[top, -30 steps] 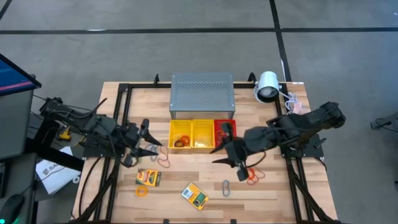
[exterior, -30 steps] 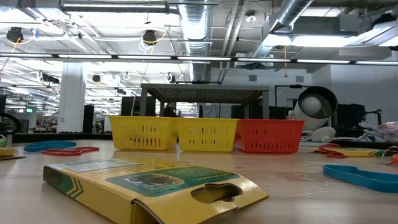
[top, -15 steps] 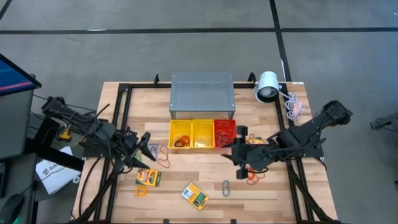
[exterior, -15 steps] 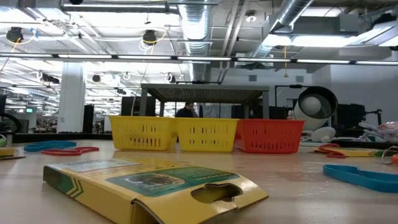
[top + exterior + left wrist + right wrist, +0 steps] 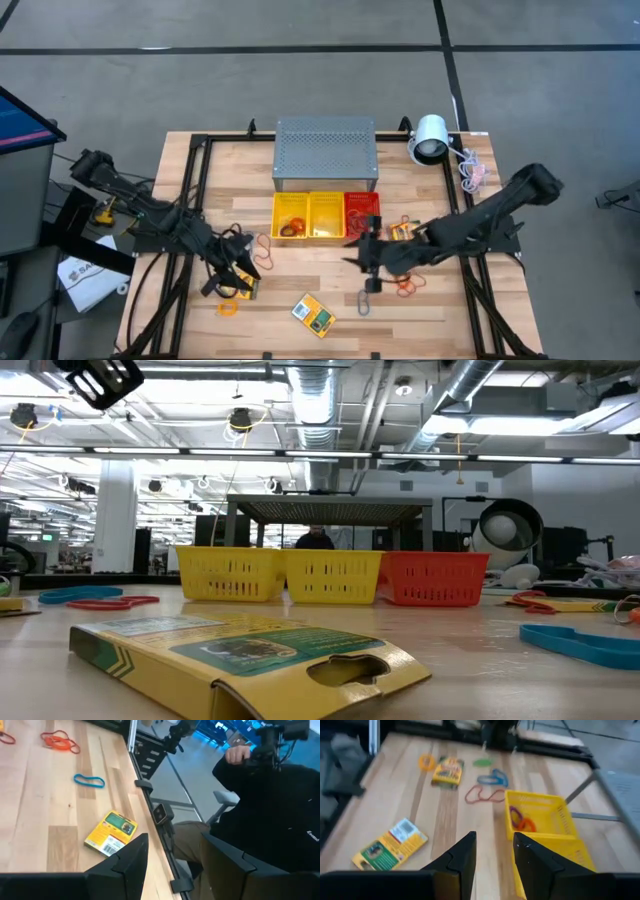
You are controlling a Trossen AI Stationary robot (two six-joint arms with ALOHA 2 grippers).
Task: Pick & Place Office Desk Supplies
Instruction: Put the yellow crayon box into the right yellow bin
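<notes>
your left tool [image 5: 228, 281] hovers half-open and empty over the yellow-and-green card box [image 5: 239, 286] near the desk's [image 5: 440, 300] front-left; drop straight down and pinch its short sides. your right tool [image 5: 366, 263], part-open and empty, hangs above the blue-grey oval rubber band. farther back, the yellow mesh basket [image 5: 291, 216] holds band loops.

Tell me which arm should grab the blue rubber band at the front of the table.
Right. Its tool hangs open just behind the rubber band, while the left tool is over a card box farther off.
</notes>
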